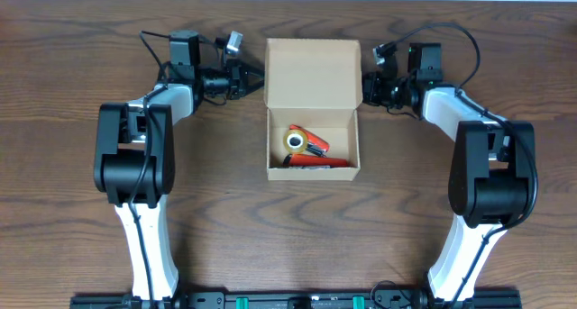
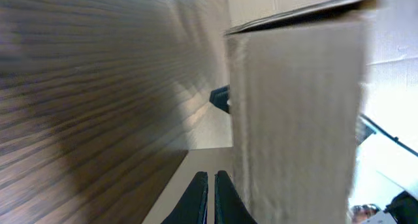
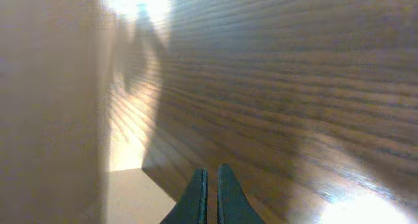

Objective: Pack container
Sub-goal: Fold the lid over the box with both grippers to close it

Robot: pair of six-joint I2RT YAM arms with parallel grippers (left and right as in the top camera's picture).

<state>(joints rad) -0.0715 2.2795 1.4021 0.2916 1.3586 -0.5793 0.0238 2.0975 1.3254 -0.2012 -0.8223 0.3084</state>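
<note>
The container (image 1: 312,172) is a tan cardboard box in the middle of the table, with its flap lid (image 1: 312,73) open and standing at the back. Inside lie red and orange markers (image 1: 313,147) and a small yellowish round piece (image 1: 294,140). My left gripper (image 1: 252,78) is at the lid's left edge, fingers together (image 2: 211,178), beside the cardboard wall (image 2: 294,119) and over a tan tab (image 2: 196,155). My right gripper (image 1: 368,84) is at the lid's right edge, fingers together (image 3: 212,175), next to the cardboard (image 3: 46,106) and its tab (image 3: 130,198).
The dark wooden table (image 1: 81,228) surrounds the box. Both arm bases stand at the front edge, left (image 1: 144,255) and right (image 1: 469,255). Cables loop behind each wrist at the back of the table.
</note>
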